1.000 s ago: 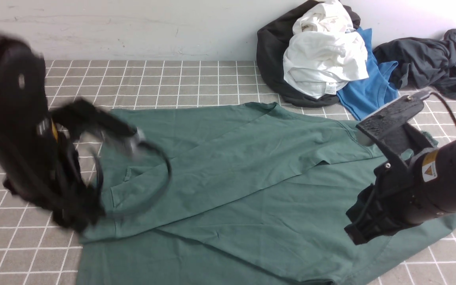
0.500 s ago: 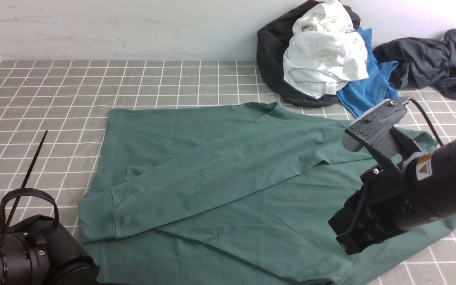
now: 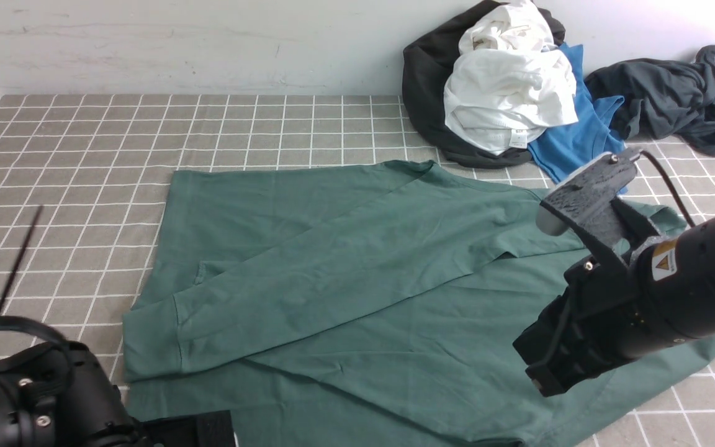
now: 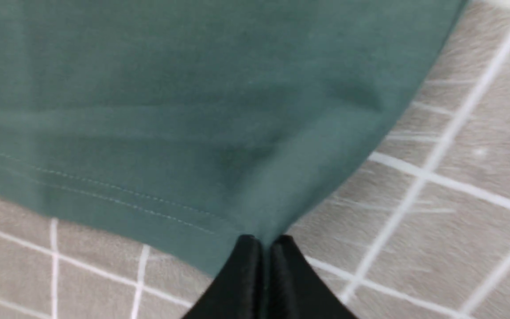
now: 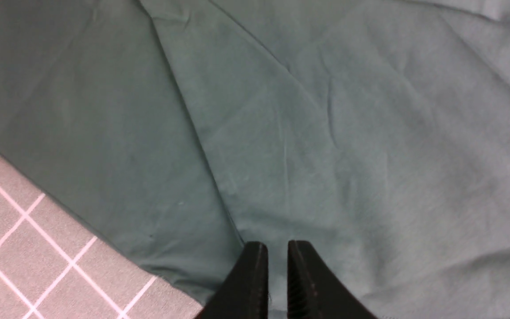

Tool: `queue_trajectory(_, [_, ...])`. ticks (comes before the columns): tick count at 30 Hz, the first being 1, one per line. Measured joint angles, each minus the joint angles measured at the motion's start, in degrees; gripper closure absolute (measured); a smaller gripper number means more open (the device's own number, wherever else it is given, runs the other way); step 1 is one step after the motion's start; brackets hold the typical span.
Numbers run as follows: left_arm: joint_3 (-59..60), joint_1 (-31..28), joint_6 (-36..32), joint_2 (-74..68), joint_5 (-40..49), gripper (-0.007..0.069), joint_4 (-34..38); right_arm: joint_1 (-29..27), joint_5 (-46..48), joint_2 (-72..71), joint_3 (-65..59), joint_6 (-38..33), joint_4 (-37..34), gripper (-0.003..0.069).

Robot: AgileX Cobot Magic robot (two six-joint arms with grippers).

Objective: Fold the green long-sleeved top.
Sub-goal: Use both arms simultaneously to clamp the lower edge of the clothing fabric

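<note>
Front camera looks forward over most of the green top [image 3: 357, 279]; both wrist cameras look down close, sharing its cloth.

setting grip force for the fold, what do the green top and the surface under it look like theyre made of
Green top: looks like a thin, matte cotton-type jersey; it lies in soft shallow creases, and the left wrist view shows a double-stitched hem. The exact fibre cannot be told.

Surface: seems to be a woven grey-brown cloth with a white grid; up close it looks slightly fuzzy, not hard tile.
</note>
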State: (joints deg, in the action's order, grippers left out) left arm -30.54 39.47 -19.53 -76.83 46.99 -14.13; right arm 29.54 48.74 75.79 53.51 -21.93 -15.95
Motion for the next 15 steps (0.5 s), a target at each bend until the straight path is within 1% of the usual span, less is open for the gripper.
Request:
queue_trajectory(4, [0.0, 0.2, 0.68, 3.47, 4.04, 0.0629, 1.18, 0.0, -0.06, 0.0, 0.0, -2.11, 0.0, 0.0596])
queue_trajectory(7, [-0.05, 0.2, 3.63, 6.39, 7.21, 0.0629, 0.55, 0.0, 0.97, -0.19, -0.03, -6.74, 0.68, 0.0596])
queue_trajectory(8, [-0.05, 0.2, 6.23, 7.15, 8.23, 0.0629, -0.81, 0.0, 0.86, -0.54, -0.07, -7.8, 1.14, 0.0596])
queue_trajectory(10, [-0.05, 0.2, 8.89, 7.69, 8.61, 0.0629, -2.38, 0.0, 0.41, -1.01, -0.09, -8.31, 1.72, 0.0596])
queue_trajectory(11, [-0.05, 0.2, 13.1, 8.35, 8.66, 0.0629, -6.02, 0.0, -0.91, -1.61, -0.09, -8.59, 3.09, 0.0595])
queue_trajectory(13, [-0.05, 0.2, 18.87, 8.69, 8.21, 0.0629, -9.96, 0.0, -1.68, -2.0, -0.09, -8.82, 5.48, 0.0585])
queue_trajectory(15, [-0.05, 0.2, 25.38, 8.89, 7.43, 0.0629, -13.46, 0.0, -1.43, -1.95, -0.09, -8.89, 9.62, 0.0552])
